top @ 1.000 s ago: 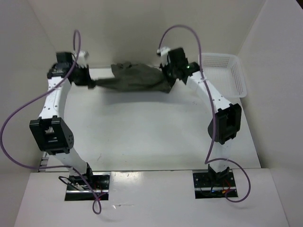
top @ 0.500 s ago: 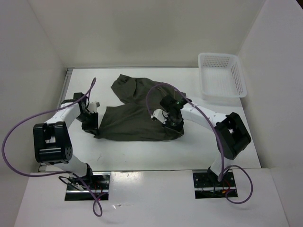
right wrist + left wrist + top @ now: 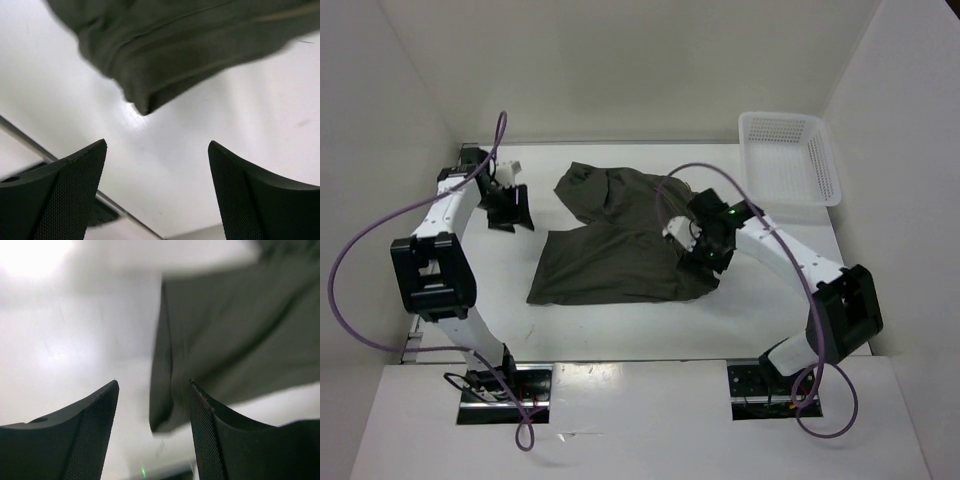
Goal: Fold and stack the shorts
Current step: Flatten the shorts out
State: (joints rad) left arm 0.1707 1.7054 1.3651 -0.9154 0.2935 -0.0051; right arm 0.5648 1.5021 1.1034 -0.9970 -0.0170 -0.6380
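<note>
The dark olive shorts (image 3: pixel 610 265) lie on the white table, folded over with the front layer flat and a rumpled part behind it. My left gripper (image 3: pixel 508 208) hangs open to the left of them, apart from the cloth. In the left wrist view the gripper (image 3: pixel 153 383) has nothing between its fingers, and the shorts' (image 3: pixel 235 340) edge lies beyond the tips. My right gripper (image 3: pixel 705 245) stands open over the shorts' right edge. In the right wrist view the gripper (image 3: pixel 158 142) is empty, with a corner of the shorts (image 3: pixel 190 45) ahead of it.
A white perforated basket (image 3: pixel 788 160) stands at the back right corner of the table. White walls close in the table on the left, back and right. Purple cables loop over both arms.
Both grippers have opened and let go of the shorts, which now lie folded on the table. The left gripper has come down on the left; the right has shifted slightly right.
</note>
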